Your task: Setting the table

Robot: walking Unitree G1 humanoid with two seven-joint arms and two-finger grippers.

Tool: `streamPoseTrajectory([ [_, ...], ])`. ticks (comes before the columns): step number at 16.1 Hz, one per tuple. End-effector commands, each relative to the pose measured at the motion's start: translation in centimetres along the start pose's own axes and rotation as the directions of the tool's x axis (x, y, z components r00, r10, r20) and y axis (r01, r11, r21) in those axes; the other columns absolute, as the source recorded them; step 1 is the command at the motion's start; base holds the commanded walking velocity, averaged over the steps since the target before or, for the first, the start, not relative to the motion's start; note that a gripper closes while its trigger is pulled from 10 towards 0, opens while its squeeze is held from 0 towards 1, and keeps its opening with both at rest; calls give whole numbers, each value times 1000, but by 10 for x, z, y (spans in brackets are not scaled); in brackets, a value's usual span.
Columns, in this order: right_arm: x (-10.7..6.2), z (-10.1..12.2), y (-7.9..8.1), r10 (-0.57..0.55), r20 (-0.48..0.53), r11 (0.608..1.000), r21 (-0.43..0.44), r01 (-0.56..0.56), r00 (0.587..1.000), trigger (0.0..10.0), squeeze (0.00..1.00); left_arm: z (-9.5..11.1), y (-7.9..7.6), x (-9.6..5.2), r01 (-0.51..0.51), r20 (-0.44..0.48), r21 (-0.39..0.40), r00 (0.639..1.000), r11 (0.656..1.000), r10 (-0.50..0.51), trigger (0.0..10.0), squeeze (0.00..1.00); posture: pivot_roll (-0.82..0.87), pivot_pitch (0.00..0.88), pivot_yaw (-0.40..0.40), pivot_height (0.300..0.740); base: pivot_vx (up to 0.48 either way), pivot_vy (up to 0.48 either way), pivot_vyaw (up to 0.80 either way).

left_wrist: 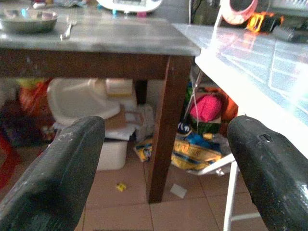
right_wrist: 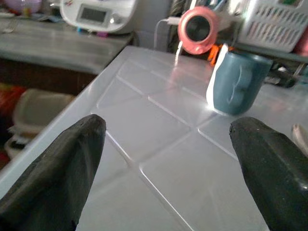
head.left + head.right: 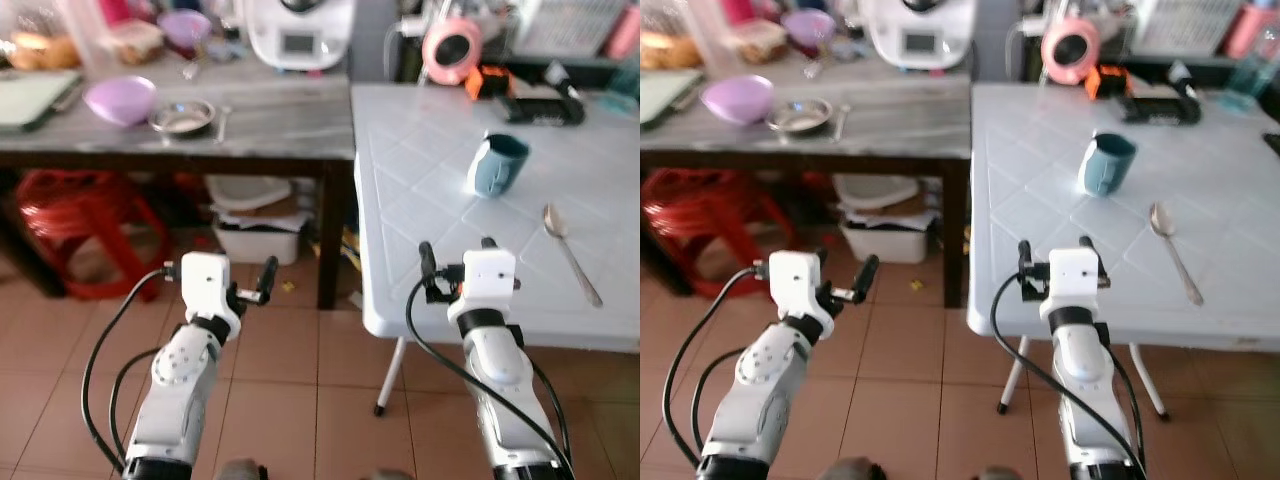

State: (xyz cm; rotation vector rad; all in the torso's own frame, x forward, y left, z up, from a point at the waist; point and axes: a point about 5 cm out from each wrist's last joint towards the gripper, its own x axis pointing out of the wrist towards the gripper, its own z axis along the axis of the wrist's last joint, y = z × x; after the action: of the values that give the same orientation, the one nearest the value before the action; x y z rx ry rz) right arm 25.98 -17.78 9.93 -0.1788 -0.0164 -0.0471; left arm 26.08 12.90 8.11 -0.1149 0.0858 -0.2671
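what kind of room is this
Most likely a home kitchen or dining corner. A white plastic table holds a blue mug and a spoon, and the dark wooden table beside it carries a purple bowl, a metal dish and a white countertop appliance.

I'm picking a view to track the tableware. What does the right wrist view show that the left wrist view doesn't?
Right wrist view: the teal mug standing on the white table, and a spoon's edge, framed by the open right gripper.
Left wrist view: the wooden table's leg, the boxes and bags under it, and a metal bowl, past the open left gripper.
Both: the pink round object and white appliance.
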Motion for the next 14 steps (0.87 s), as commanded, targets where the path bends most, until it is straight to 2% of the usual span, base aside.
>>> streamPoseTrajectory([
  [1,1,4,-6,-22,18,1000,-9,22,1000,10000,0,2,-5,1,23,5,4,1000,1000,-23,10000,0,-39,0,23,740,240,-285,556],
  [7,-1,3,-7,-50,9,999,9,50,999,10000,0,3,-3,0,33,2,12,999,999,-33,10000,0,-44,0,34,740,247,-281,0],
  [11,-2,0,-16,-97,-15,995,37,97,995,10000,0,3,-5,1,37,1,9,999,999,-37,10000,0,-47,0,31,740,277,-323,0],
  [12,-2,1,-19,-116,-9,993,-8,116,993,10000,0,3,-5,1,37,1,9,999,999,-37,10000,0,-45,0,29,740,277,-334,0],
  [14,1,0,-19,-125,-16,992,-24,125,992,10000,0,3,-5,1,34,4,5,999,999,-34,10000,0,-43,0,26,740,279,-323,0],
])
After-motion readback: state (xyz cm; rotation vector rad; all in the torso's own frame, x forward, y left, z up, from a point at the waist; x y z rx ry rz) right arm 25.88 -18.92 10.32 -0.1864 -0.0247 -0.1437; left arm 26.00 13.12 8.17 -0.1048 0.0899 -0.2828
